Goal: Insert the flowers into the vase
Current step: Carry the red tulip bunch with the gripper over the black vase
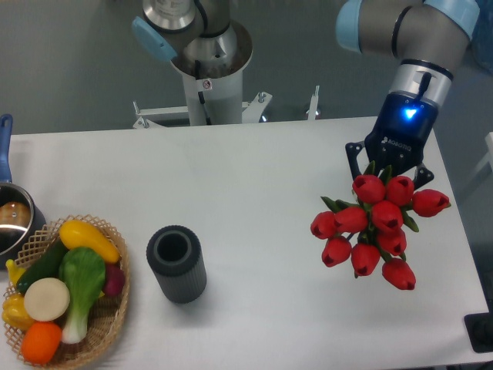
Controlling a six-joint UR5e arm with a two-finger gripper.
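Observation:
The flowers (375, 227), a bunch of red tulip buds with green leaves, hang over the right side of the table. My gripper (389, 168) is right behind and above the buds, its dark fingers on either side of the stems and shut on them. The stems themselves are hidden by the buds. The vase (176, 264), a dark grey ribbed cylinder, stands upright at the front left of centre with its round mouth open, far to the left of the flowers.
A wicker basket (105, 327) of toy vegetables sits at the front left corner. A shiny metal pot (13, 223) with a blue handle stands at the left edge. The robot's base column (208, 77) rises behind the table's back edge.

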